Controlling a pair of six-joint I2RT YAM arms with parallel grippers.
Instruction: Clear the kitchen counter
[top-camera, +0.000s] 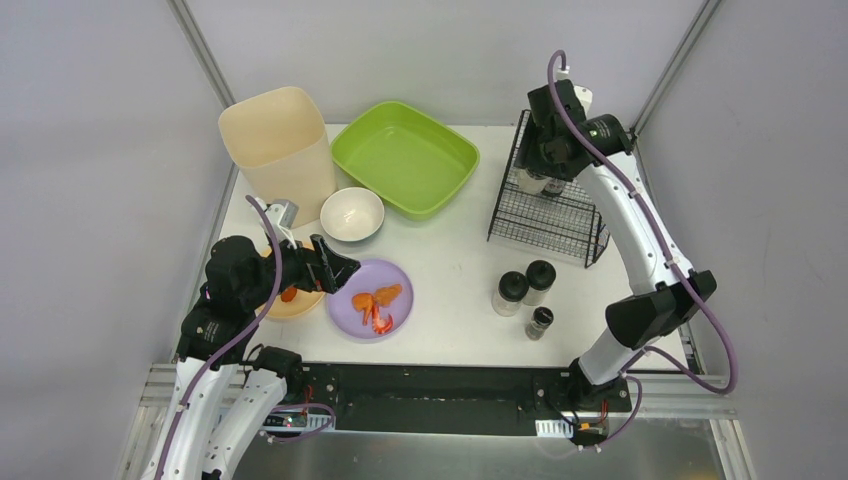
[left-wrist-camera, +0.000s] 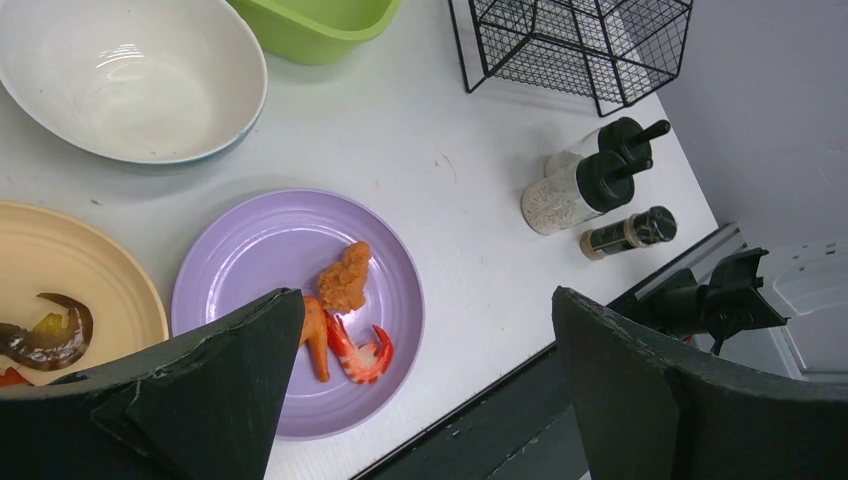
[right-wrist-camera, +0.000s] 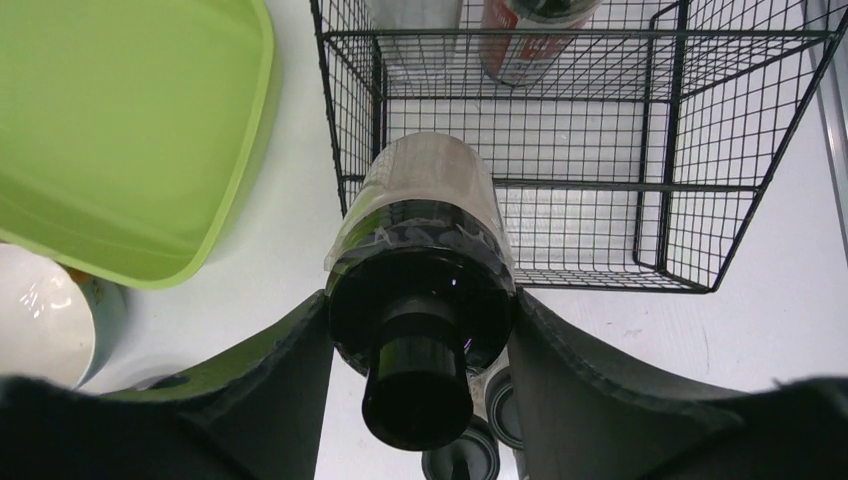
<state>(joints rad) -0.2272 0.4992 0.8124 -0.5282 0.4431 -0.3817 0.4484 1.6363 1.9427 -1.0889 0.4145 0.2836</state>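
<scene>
The task is in my judgement about in the middle, with more left than done. The right claw is pinching a clear bottle with a black cap, one finger on each side of the cap. Just under this claw and a little beyond it is the black wire rack. The bottle hangs over the near left part of the rack and does not look set down yet. At the far side of the rack from the claw, two other bottles stand inside, so this part of the work is begun.

The left claw is spread wide and holds nothing. Directly below it is the purple plate with a shrimp and a fried piece on it. To the left of this claw is the yellow plate, also with food scraps. Ahead of it is the white bowl, and further ahead the green tray and the cream bin.

The bench is under both claws. To the right of the left claw, three shakers wait on it. So the shakers, both plates and the bowl are left to clear.
</scene>
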